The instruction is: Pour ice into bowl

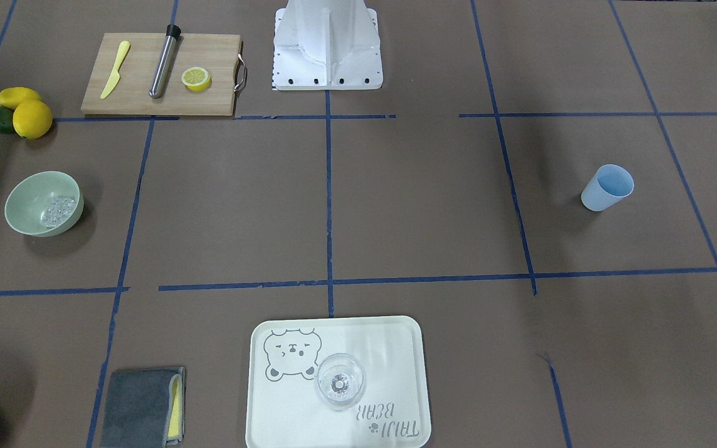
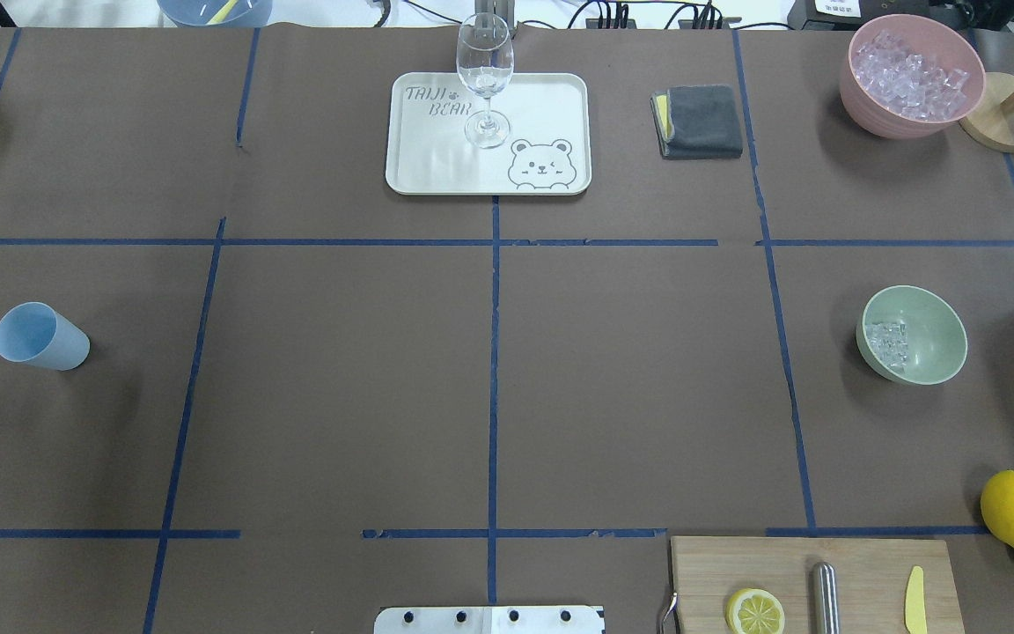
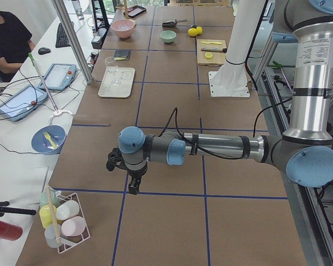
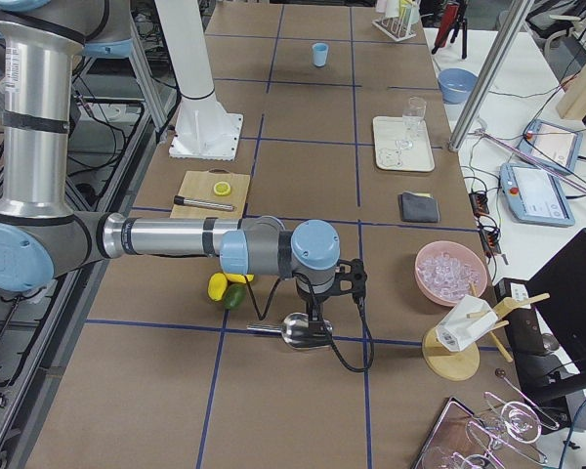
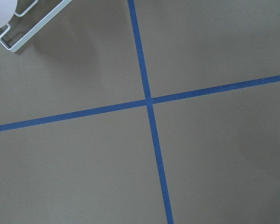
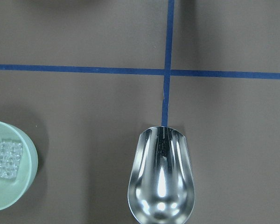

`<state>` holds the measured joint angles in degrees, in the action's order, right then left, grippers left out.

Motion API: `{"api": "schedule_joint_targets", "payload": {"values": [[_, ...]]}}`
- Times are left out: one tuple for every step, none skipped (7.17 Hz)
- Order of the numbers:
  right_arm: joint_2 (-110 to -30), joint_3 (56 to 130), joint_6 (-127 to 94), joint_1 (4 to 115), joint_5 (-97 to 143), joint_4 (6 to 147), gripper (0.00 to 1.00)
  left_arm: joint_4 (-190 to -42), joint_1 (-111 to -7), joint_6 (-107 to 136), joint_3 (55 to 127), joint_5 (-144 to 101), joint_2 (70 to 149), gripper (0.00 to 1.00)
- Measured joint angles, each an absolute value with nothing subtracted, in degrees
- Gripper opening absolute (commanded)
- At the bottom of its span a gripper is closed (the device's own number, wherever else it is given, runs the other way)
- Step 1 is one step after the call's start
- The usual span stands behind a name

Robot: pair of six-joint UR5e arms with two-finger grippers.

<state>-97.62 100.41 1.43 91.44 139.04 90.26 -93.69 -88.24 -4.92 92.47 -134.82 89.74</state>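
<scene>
The pale green bowl (image 1: 17, 205) (image 2: 934, 339) stands upright on the table's right side, and a small cluster of clear ice (image 1: 58, 210) (image 2: 887, 342) (image 6: 4, 160) lies inside it. The right wrist view shows the bowl's rim (image 6: 30, 163) at lower left and a shiny metal scoop (image 6: 161, 179) (image 4: 298, 330) on the table beside it. My right gripper (image 4: 317, 311) hovers just above the scoop; I cannot tell if it is open or shut. My left gripper (image 3: 133, 187) points down over bare table at the far left end; its state is also unclear.
A light blue cup (image 2: 39, 337) stands at the left. A pink tub (image 2: 859, 88) of ice cubes, a grey cloth (image 2: 701, 121) and a tray (image 2: 542, 97) with a clear glass (image 2: 484, 79) line the far side. A cutting board (image 1: 140, 74) and lemons (image 1: 32, 118) sit near the base.
</scene>
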Motion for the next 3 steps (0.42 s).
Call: {"api": "schedule_joint_targets", "payload": {"values": [[-97.61, 100.54, 1.29, 91.53, 139.06, 90.28, 1.00, -93.69, -88.24, -4.92, 92.40, -134.82, 89.74, 1.00], [-97.61, 100.62, 1.20, 91.65, 139.10, 90.30, 1.00, -93.71, -88.24, -4.92, 92.32, -134.82, 89.74, 1.00], [-97.56, 100.67, 1.17, 91.79, 139.12, 90.28, 1.00, -93.75, -88.24, -4.92, 92.25, -134.82, 89.75, 1.00]]}}
